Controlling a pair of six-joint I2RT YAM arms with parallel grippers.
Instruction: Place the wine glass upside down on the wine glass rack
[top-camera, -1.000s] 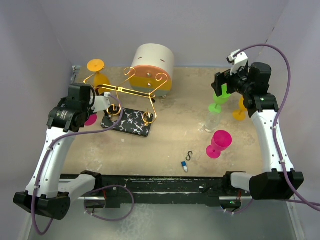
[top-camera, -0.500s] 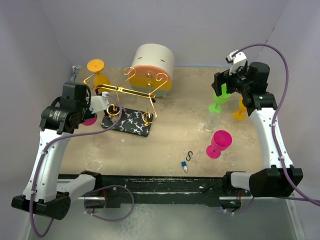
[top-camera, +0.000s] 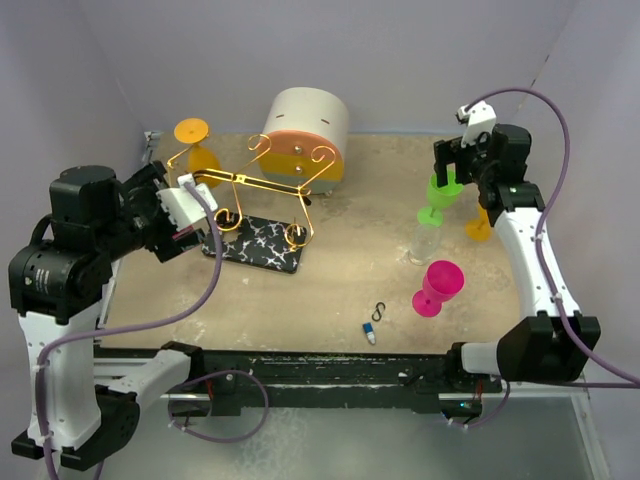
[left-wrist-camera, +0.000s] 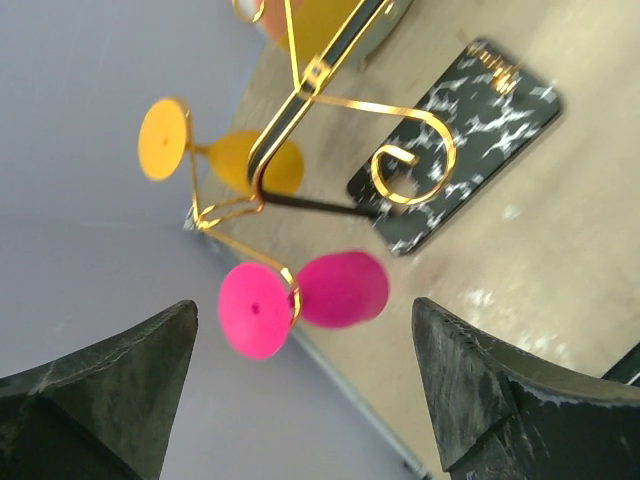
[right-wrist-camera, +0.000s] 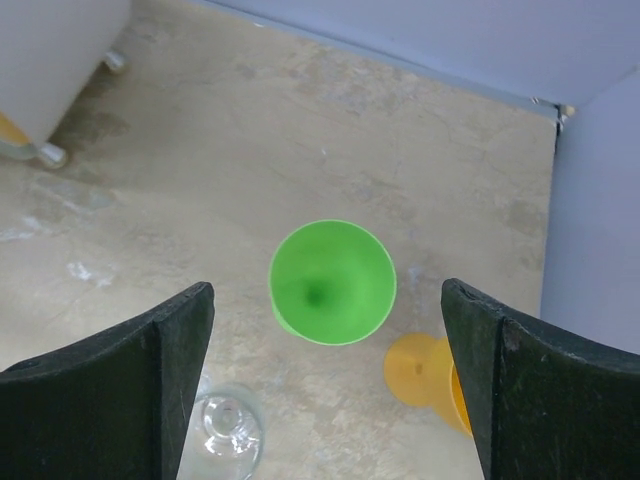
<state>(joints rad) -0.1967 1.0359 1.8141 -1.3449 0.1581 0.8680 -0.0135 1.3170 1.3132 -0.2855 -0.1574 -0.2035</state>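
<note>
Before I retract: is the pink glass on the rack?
On: pink glass hangs from a gold hook of the rack; left gripper open, clear of it.

The arms (top-camera: 533, 260) are white with black joint housings (top-camera: 75, 200), purple cables (top-camera: 576, 140) and dark, scuffed claw fingers (left-wrist-camera: 110, 390).

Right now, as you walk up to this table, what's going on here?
Two robot arms are hanging wine glasses upside down on the gold rack. A pink glass and an orange glass hang from its arms by their feet. The left gripper is open, facing the pink glass without touching it. The right gripper is open above an upright green glass at the right of the table. A clear glass beside it is not yet hung.
</note>
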